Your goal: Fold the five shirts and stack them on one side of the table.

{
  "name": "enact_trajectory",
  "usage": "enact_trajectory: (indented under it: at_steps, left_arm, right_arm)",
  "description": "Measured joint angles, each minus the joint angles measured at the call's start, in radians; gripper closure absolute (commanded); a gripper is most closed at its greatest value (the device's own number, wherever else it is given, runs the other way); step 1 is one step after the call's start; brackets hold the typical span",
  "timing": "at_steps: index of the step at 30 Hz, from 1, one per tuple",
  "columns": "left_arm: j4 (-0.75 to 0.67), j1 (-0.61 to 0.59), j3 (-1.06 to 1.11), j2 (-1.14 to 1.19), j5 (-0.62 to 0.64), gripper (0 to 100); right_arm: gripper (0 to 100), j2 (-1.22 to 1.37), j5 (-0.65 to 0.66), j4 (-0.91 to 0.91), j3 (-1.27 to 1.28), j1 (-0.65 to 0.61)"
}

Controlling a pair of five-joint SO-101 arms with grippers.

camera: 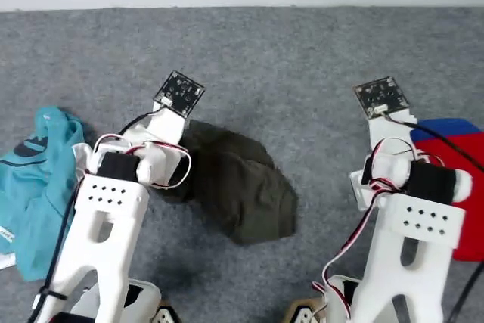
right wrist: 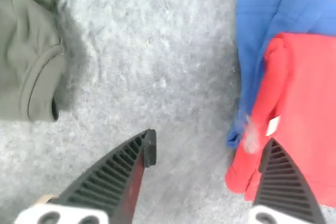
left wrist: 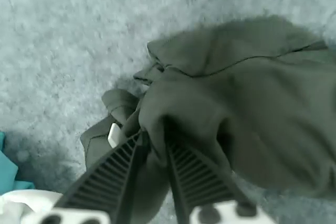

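Over in the middle of the grey fuzzy counter (camera: 302, 66) sits the crumpled dark olive cloth shirt (camera: 242, 187). The left hand (left wrist: 155, 135) has its fingers squeezed nearly together on a bunched fold at that shirt's edge. Meanwhile the right hand (right wrist: 210, 150) is spread wide with nothing in it, above bare counter. One of its fingers is right by the folded red shirt (right wrist: 304, 103), which lies on top of a folded blue shirt (right wrist: 262, 19) at the right side. Off at the left edge there's a rumpled teal shirt (camera: 38, 179), apart from the olive one.
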Motion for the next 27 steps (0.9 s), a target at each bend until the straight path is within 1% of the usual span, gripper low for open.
enact_trajectory:
  at_steps: [2, 4, 7, 11, 14, 17, 19, 24, 27]
  left_arm:
    - [0.02, 0.0, -0.049, 0.0, 0.0, 95]
    - [0.037, 0.0, -0.115, 0.0, 0.0, 89]
    - [0.04, 0.0, -0.215, 0.0, 0.0, 82]
    - [0.04, 0.0, -0.319, 0.0, 0.0, 81]
    - [0.04, 0.0, -0.342, 0.0, 0.0, 81]
    - [0.057, 0.0, -0.342, 0.0, 0.0, 81]
    - [0.083, 0.0, -0.342, 0.0, 0.0, 81]
    - [0.143, 0.0, -0.342, 0.0, 0.0, 81]
    - [0.164, 0.0, -0.342, 0.0, 0.0, 81]
  right_arm:
    - [68.5, 0.0, 0.0, -0.003, 0.04, -0.005]
    - [68.5, 0.0, -0.002, -0.014, 0.084, -0.034]
    - [68.5, 0.0, 0.0, -0.034, 0.137, -0.132]
    - [68.5, 0.0, 0.0, -0.072, 0.189, -0.313]
    - [68.5, 0.0, 0.0, -0.14, 0.232, -0.439]
    - [68.5, 0.0, 0.0, -0.252, 0.292, -0.539]
    - [68.5, 0.0, -0.005, -0.359, 0.339, -0.572]
    - [68.5, 0.005, -0.147, -0.674, 0.486, -0.585]
    - [68.5, 0.048, -0.175, -0.799, 0.522, -0.583]
